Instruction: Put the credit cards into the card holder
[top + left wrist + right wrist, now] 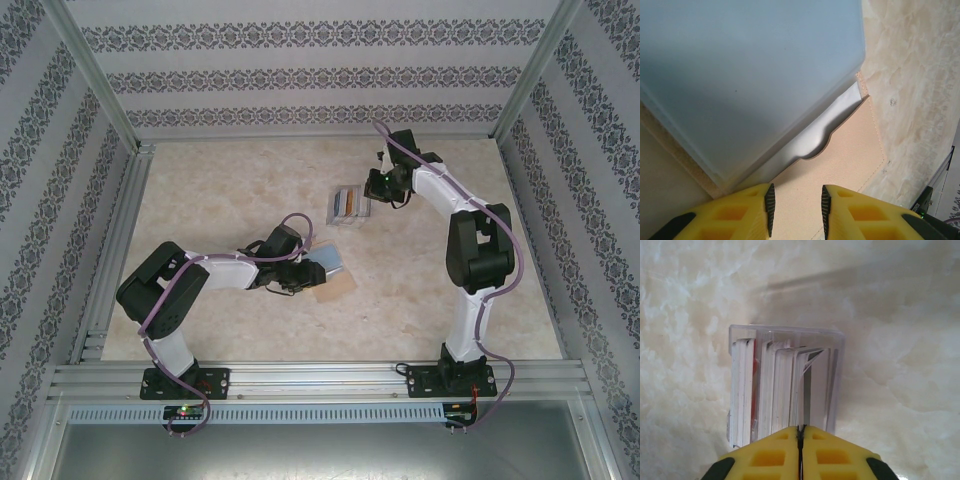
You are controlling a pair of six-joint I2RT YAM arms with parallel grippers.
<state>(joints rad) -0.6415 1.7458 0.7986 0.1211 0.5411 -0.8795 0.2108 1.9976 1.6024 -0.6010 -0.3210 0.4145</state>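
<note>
My right claw is pinched shut on the edge of one card among the credit cards standing in a clear tray on the desk. My left claw stands part-way apart over the open card holder, tan flap between its fingers; I cannot tell whether it grips.

L wrist cam: left gripper low in frame, yellow fingers apart w/ a clear gap. Tan flap of card holder lies under the gap; can't tell if the pads touch it. Grey-blue inner panel tilted up, top left. Pale lining w/ curved notch between panel and flap. Marbled worktop bare on the right.
</note>
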